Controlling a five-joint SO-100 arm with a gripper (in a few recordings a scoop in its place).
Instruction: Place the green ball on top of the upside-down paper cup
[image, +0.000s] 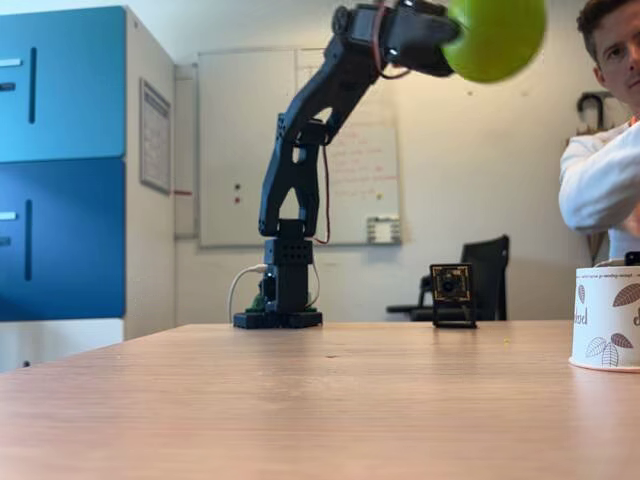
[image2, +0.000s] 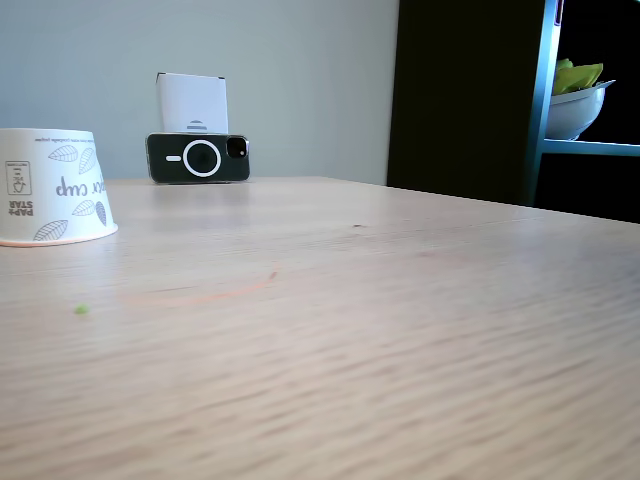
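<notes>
Office: whiteboard, blue lockers, desk chair.

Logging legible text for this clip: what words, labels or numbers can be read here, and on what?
"PAP STAR", upside down: small label on the upside-down paper cup.
"cup", upside down, after a partly hidden word: same cup's side.
"del", cut off: the cup in the other fixed view.
Small line near the cup's top edge: too small to read.
Whiteboard handwriting: too faint to read.
Wall notice: too blurred to read.
Phone: a ring mark, no words.
</notes>
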